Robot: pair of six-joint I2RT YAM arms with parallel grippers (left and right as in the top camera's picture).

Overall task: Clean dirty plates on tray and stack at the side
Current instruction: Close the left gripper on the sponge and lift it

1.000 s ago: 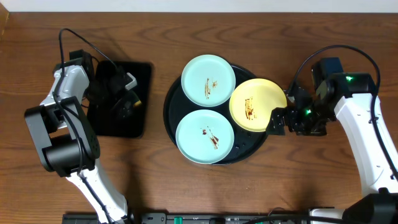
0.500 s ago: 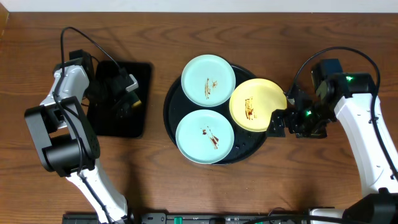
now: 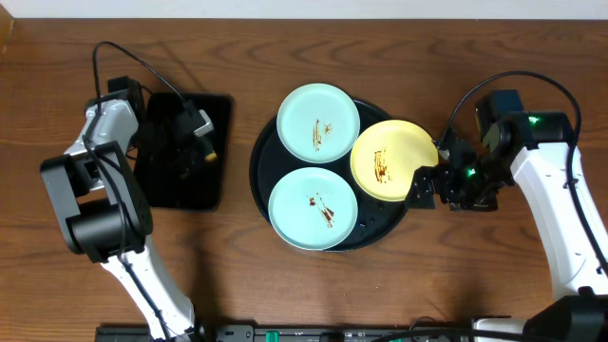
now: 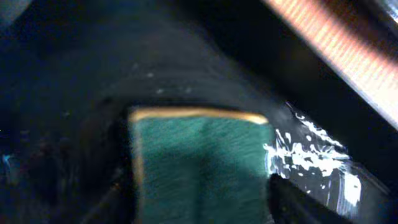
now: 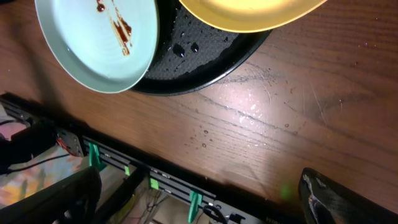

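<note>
A brown wooden tabletop [image 3: 313,285] carries everything. In its middle sits the round black tray [image 3: 257,163], glossy with a raised rim. Well apart to the left lies a smaller rectangular black tray [image 3: 180,190].

The three plates rest on the round tray, close together, and each pokes out past its rim. A mint-green plate [image 3: 317,122] sits at the far side. A second mint-green plate [image 3: 313,208] sits at the near side. The yellow plate [image 3: 393,160] is on the right, with its right edge over the rim. All three are face up, and each has brown smears near its centre.

The right end effector [image 3: 432,173] is just beside the yellow plate's right edge, well above the tabletop. Its fingers stand spread wide at the two sides of its wrist view, with nothing between them.

The left end effector [image 3: 188,144] is over the far part of the rectangular tray. Its wrist view is dark and close. It shows a green scouring sponge [image 4: 199,165] with a yellow edge lying between the two dark fingers. Whether they press on the sponge or only flank it cannot be told.

Water drops [image 5: 185,48] sit on the round tray's bare floor between the near mint plate and the yellow one.
</note>
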